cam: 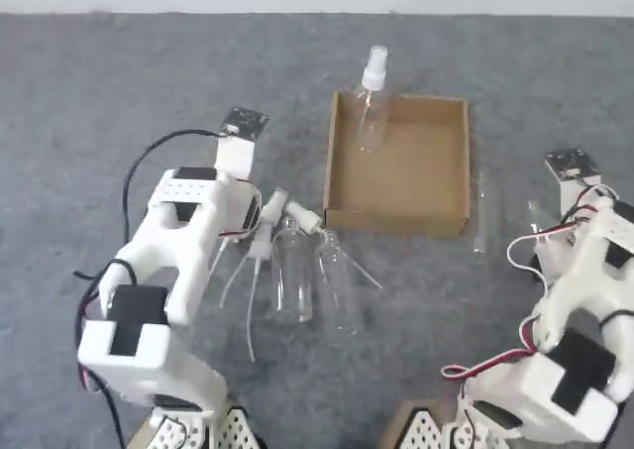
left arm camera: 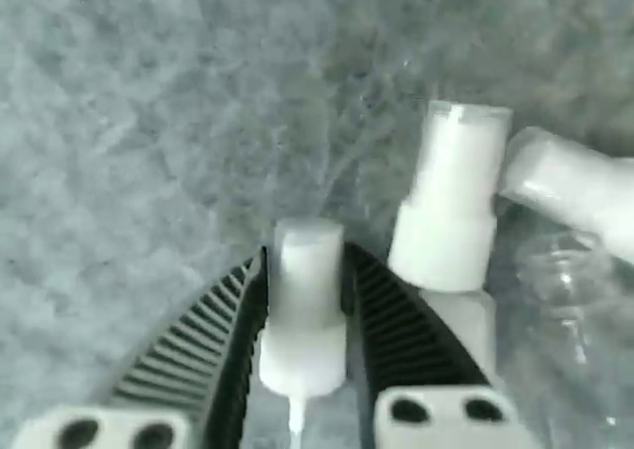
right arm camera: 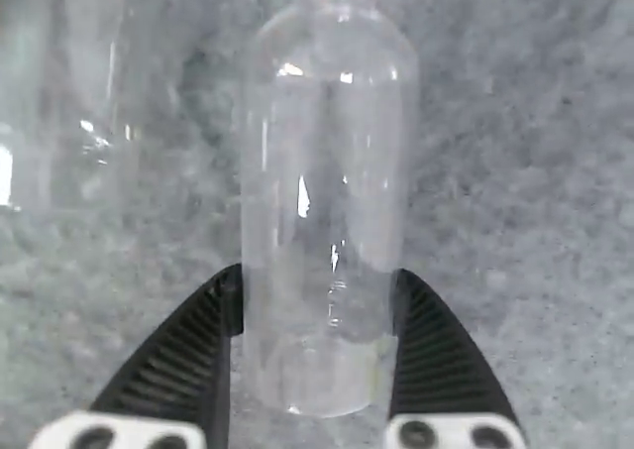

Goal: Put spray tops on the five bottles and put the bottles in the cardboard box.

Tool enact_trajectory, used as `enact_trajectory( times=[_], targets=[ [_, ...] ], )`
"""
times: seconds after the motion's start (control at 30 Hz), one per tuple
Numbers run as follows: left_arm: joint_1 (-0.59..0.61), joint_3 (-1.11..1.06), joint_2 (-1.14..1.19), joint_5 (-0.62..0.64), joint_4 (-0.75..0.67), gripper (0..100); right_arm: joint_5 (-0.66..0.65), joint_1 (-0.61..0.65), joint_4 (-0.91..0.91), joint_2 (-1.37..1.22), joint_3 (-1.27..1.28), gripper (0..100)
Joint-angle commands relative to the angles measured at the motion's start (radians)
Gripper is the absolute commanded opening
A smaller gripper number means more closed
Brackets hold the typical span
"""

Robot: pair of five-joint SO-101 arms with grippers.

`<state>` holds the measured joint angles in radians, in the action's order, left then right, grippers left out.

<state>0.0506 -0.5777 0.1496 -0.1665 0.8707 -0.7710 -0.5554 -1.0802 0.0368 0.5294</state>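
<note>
With one capped bottle (cam: 371,107) in the cardboard box (cam: 396,217), the left gripper (left arm camera: 302,261) pinches a spray top (left arm camera: 302,315) and the right gripper (right arm camera: 317,280) clasps a bare bottle (right arm camera: 322,171) on the worktop (cam: 99,92), so next the tube must enter its neck.

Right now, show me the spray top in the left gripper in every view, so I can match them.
High view: the spray top lies beside the left arm, left of two bottles.
Left wrist view: the spray top is clamped in the left gripper.
Right wrist view: the right gripper holds a clear bottle instead.
Shared landmark: the neighbouring spray top.
</note>
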Motion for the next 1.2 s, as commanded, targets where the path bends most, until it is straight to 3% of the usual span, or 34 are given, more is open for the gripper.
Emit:
enact_trajectory(
  times=[0.0,0.27,0.53,0.8,0.93,1.17],
  targets=[
    [0.003,0.045,-0.028,-0.008,-0.008,1,-0.015,-0.012,0.016,0.015,-0.064,6.5],
    [0.005,0.015,-0.304,-0.003,0.132,1,-0.009,-0.012,0.005,0.019,-0.064,22.5],
    [0.005,-0.206,-0.635,-0.006,0.172,1,0.028,-0.005,0.010,0.025,-0.075,24.7],
    [0.005,-0.410,-0.795,0.000,0.063,1,0.057,0.111,-0.189,0.012,-0.310,29.2],
    [0.018,-0.490,-0.821,0.002,-0.008,1,0.051,0.134,-0.199,0.004,-0.358,29.7],
    [0.057,-0.499,-0.818,0.002,-0.012,1,0.057,0.150,-0.228,-0.240,-0.506,29.7]
  ],
)
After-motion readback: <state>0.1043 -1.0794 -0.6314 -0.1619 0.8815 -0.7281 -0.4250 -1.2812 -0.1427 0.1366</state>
